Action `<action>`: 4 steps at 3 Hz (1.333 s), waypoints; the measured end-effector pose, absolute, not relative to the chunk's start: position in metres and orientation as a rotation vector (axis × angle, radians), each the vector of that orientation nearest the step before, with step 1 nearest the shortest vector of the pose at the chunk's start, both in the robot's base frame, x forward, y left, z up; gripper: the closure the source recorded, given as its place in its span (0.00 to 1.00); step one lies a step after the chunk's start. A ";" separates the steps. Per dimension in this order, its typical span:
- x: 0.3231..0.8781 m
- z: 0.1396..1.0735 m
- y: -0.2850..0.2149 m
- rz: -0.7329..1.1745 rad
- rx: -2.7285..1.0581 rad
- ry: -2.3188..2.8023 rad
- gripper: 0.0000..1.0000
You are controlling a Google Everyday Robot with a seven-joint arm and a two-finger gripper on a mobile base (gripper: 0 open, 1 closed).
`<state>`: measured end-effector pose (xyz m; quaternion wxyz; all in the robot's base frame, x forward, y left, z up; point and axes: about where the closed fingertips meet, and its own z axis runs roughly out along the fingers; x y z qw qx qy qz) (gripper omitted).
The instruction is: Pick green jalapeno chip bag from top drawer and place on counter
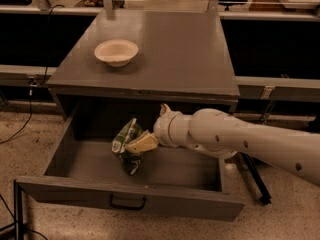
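Observation:
The green jalapeno chip bag (123, 140) stands upright and crinkled inside the open top drawer (190, 204), left of its middle. My gripper (136, 143) reaches in from the right on a cream-white arm and is open at the bag's right side. One cream finger (144, 142) shows in front of the bag; the other points up to the right of it. The bag's lower end rests on the drawer floor. The grey counter (170, 49) lies above the drawer.
A cream bowl (116, 51) sits on the counter's left part. The drawer's front has a small dark pull handle (127, 203). A dark stand leg (255, 176) is on the floor to the right. Cables run along the floor at the left.

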<state>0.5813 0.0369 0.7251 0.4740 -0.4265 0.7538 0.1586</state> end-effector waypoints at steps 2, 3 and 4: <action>0.576 0.717 0.050 0.461 -1.083 1.682 0.00; 0.572 0.719 0.061 0.484 -1.089 1.667 0.00; 0.571 0.719 0.061 0.509 -1.103 1.680 0.00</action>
